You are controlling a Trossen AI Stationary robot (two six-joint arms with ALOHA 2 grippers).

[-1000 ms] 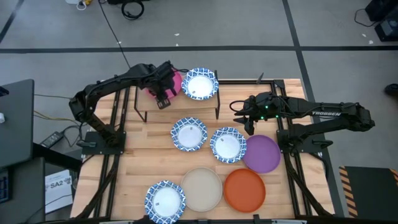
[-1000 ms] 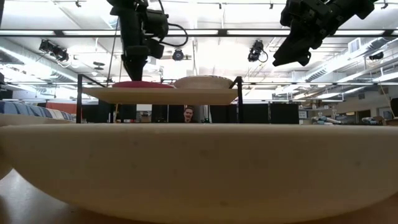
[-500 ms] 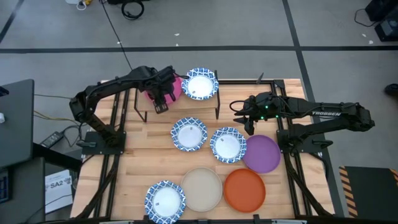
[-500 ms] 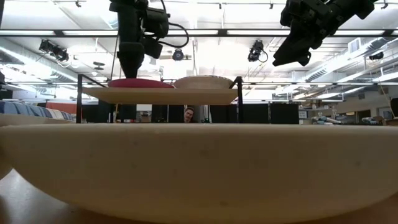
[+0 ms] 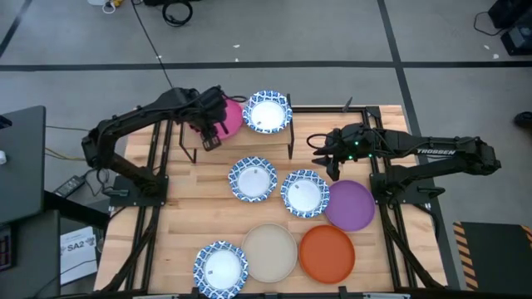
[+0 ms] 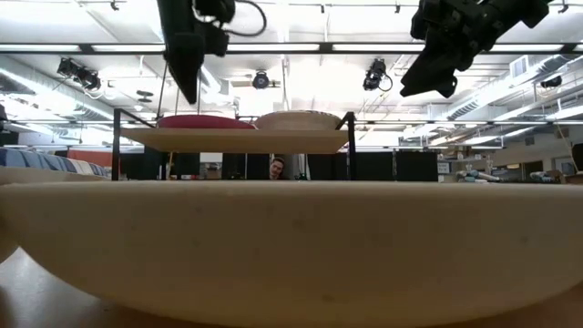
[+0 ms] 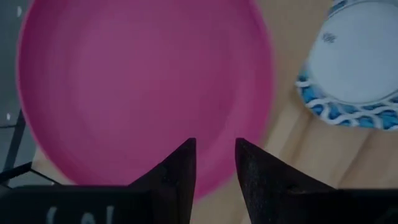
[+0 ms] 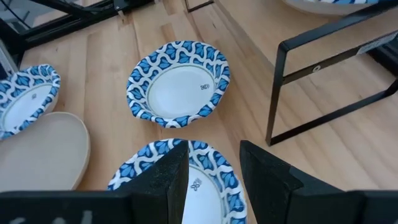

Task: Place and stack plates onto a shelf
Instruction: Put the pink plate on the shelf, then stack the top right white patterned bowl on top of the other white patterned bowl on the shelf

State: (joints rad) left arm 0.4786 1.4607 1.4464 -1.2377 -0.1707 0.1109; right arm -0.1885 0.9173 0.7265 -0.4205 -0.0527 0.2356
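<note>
A pink plate [image 5: 233, 116] and a blue-rimmed white plate [image 5: 268, 112] rest side by side on the shelf [image 6: 237, 138] at the table's far side. My left gripper [image 7: 214, 155] hovers open above the pink plate's near-left rim [image 7: 205, 180], clear of it, with nothing between its fingers. My right gripper [image 8: 214, 155] hangs open over the table's right part, above a blue-rimmed plate [image 8: 186, 171]. Three blue-rimmed plates [image 5: 253, 178], [image 5: 305, 193], [image 5: 221, 267], a beige one [image 5: 269, 252], an orange one [image 5: 327, 253] and a purple one [image 5: 351, 205] lie flat on the table.
The shelf's black legs [image 5: 193, 154] stand on the table just beyond the nearest blue-rimmed plates. The beige plate [image 6: 291, 237] fills the low view's foreground. A person sits far off in the room behind the shelf [image 6: 276, 168].
My left gripper has risen from the pink plate's rim and drawn a little toward the table's left edge. The pink plate stays on the shelf.
</note>
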